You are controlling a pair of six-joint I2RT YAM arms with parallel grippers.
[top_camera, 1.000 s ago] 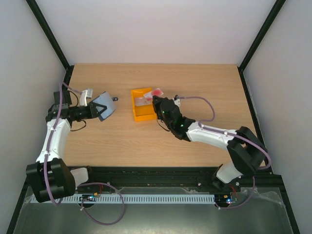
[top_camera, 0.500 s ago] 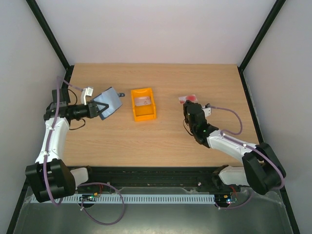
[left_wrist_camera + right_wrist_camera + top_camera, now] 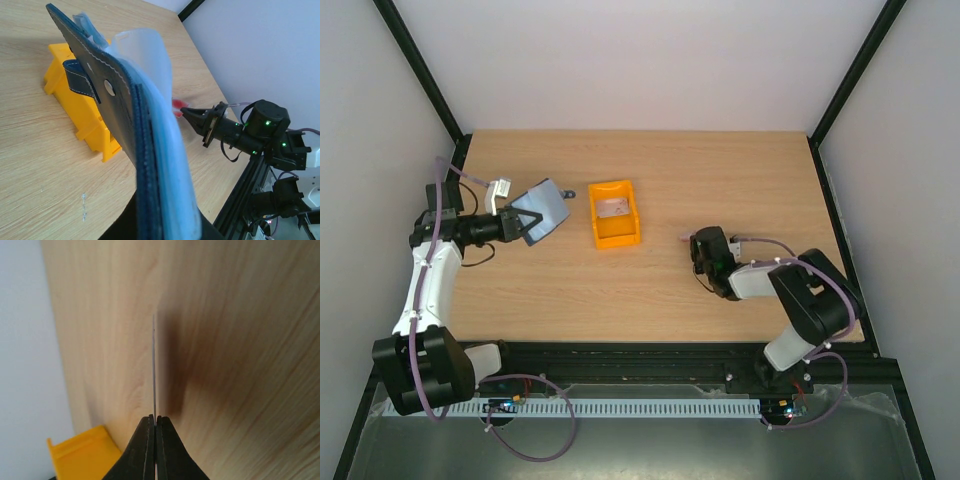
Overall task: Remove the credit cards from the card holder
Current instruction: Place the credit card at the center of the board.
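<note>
My left gripper (image 3: 523,225) is shut on the card holder (image 3: 544,210) and holds it up off the table at the left. In the left wrist view the card holder (image 3: 120,105) is dark navy with a snap tab and a light blue lining. A pale translucent sheet (image 3: 145,50) sticks out of its top. My left gripper (image 3: 165,220) clamps its lower edge. My right gripper (image 3: 694,241) hovers low over the table at centre right, shut on a credit card (image 3: 686,237). In the right wrist view the credit card (image 3: 154,375) shows edge-on, pinched by my right gripper (image 3: 155,421).
An orange bin (image 3: 617,240) stands on the table between the two arms, with a pale flat piece inside it. The same bin shows in the left wrist view (image 3: 90,120) and the right wrist view (image 3: 82,455). Black frame posts border the table.
My right arm has carried the credit card away from the orange bin, first right, then back toward the near edge. The left arm and card holder have barely moved.
</note>
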